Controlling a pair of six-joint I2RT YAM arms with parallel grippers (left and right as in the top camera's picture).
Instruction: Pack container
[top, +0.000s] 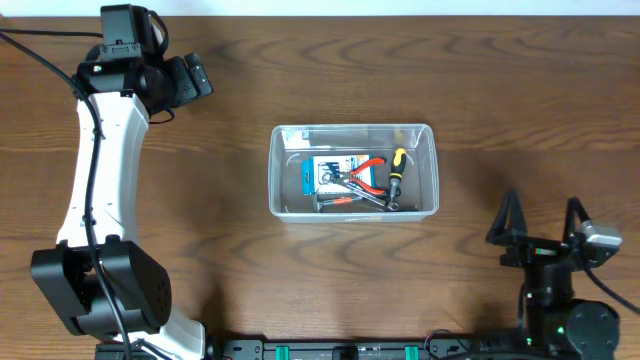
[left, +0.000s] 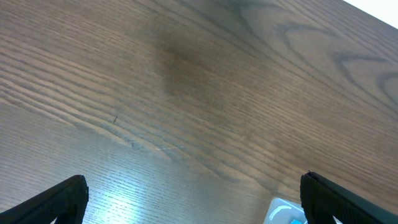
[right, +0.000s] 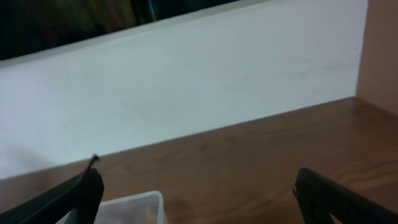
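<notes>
The left arm (top: 95, 170) stands along the left side of the wooden table (top: 480, 80), and its left gripper (left: 194, 182) hangs over bare wood near the far left corner, well apart from the container. In the left wrist view its fingers (left: 59, 200) sit at opposite lower corners of the frame, spread wide with nothing between them. A small blue-white patch (left: 283, 213) shows at the bottom edge; what it is cannot be told. The container (top: 353, 129), a clear rectangular tub with rounded corners, rests flat at the centre of the table. Inside it, from left to right, lie a blue-and-white box (top: 326, 172), red-handled pliers (top: 366, 172) partly overlapping that box, and a screwdriver with a yellow-and-black handle (top: 396, 168) at the right end. A smaller tool with an orange part (top: 340, 201) lies along the near wall. The right gripper (top: 542, 215) is positioned near the right near corner of the table, to the right of the container and apart from it. Its jaws are spread wide and empty. In the right wrist view, a corner of the container appears low between the fingers.
</notes>
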